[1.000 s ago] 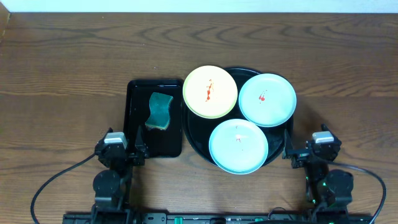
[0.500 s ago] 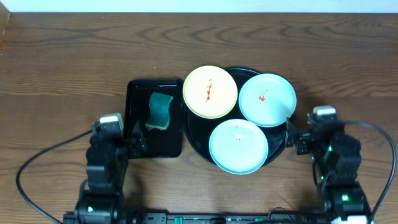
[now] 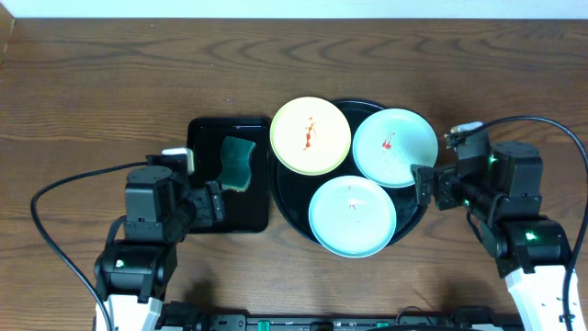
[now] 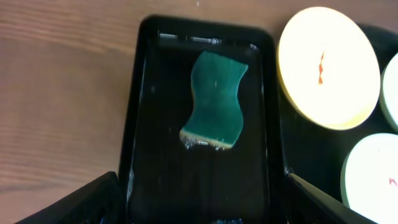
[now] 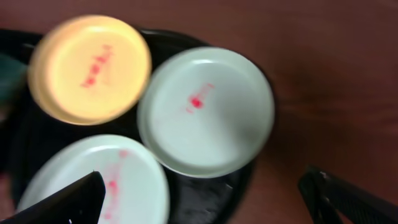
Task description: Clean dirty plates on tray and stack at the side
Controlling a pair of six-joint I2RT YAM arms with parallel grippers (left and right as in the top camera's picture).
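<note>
Overhead: the round black tray (image 3: 292,198) sits at the middle of the wooden tabletop (image 3: 110,83) and carries three plates. These are one pale yellow plate (image 3: 310,136) at far left and two light blue ones, the right blue plate (image 3: 395,147) and the near blue plate (image 3: 353,216). Each has a red smear at its centre. Left of it lies one rectangular black tray (image 3: 195,165) holding one green sponge (image 3: 237,164). The left pincer (image 3: 207,204) hangs released over that tray's near end, with the sponge just beyond it. The right pincer (image 3: 424,187), also spread wide and empty, is at the round tray's right rim, just beside the right blue plate. A second ago both arms sat folded at the near edge; both have since come forward. The plates and sponge have not moved.

Left wrist: the sponge (image 4: 214,102) lies in the rectangular tray (image 4: 143,124), far of the left pincer (image 4: 202,186), apart from its fingers (image 4: 74,205). The yellow plate (image 4: 328,68) shows at right.

Right wrist: the picture is blurred. All three plates lie beyond the gaping right pincer (image 5: 204,179): yellow (image 5: 90,68), right blue (image 5: 205,112) and near blue (image 5: 93,180).
</note>
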